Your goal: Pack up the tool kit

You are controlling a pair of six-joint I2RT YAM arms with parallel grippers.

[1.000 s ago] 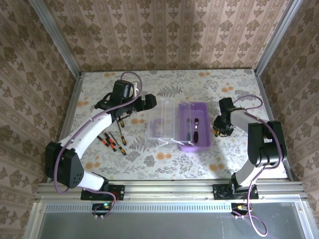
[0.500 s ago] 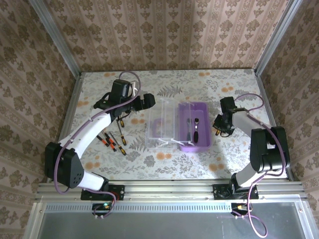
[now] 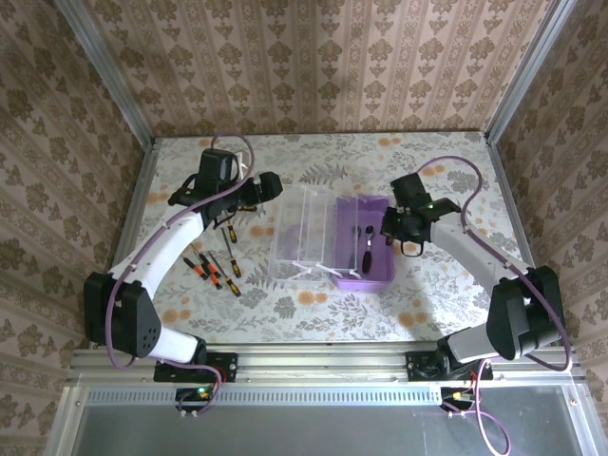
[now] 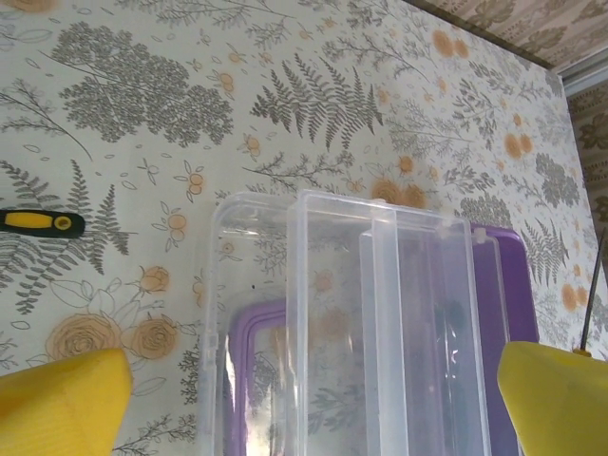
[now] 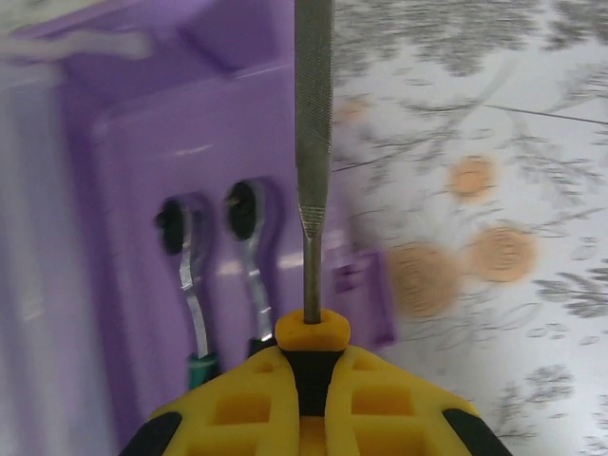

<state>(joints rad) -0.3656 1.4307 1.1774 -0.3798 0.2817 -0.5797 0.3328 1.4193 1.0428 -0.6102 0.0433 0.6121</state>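
Right claw [image 5: 313, 380] pinched on 1 file [image 5: 313, 114] over right edge of purple box [image 5: 123, 190]; left claw [image 3: 264, 187] spread near clear lid [image 3: 302, 228].

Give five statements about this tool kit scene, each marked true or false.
1. The right claw grips a metal-shafted tool with an orange collar. True.
2. The clear plastic lid covers the rectangular purple plastic box. False: it lies open, left of the box.
3. Two ratchet wrenches lie in the purple box. True.
4. The left claw holds a screwdriver. False: it is open and empty.
5. Orange-and-black-handled screwdrivers lie on the table left of the lid. True.
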